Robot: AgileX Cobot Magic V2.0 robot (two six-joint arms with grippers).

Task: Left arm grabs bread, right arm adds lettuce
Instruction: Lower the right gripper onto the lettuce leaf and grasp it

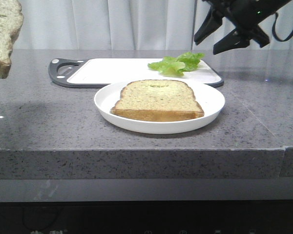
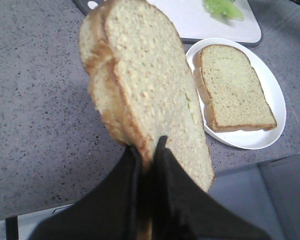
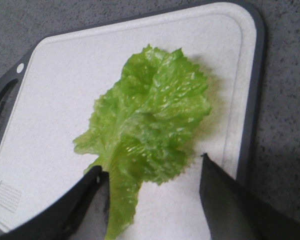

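directly below the part-open, empty right pincer [image 3: 152, 187], lettuce [image 3: 147, 125]; left pincer [image 2: 149, 150] clamping bread [image 2: 145, 85]

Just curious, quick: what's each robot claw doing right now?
Left gripper: closed on the bread.
Right gripper: open, empty, above the lettuce.

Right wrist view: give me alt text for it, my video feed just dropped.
A ruffled green lettuce leaf lies flat on a white cutting board with a dark rim, on a speckled grey counter. The right gripper hangs above the leaf's stem end with its jaws open, holding nothing.
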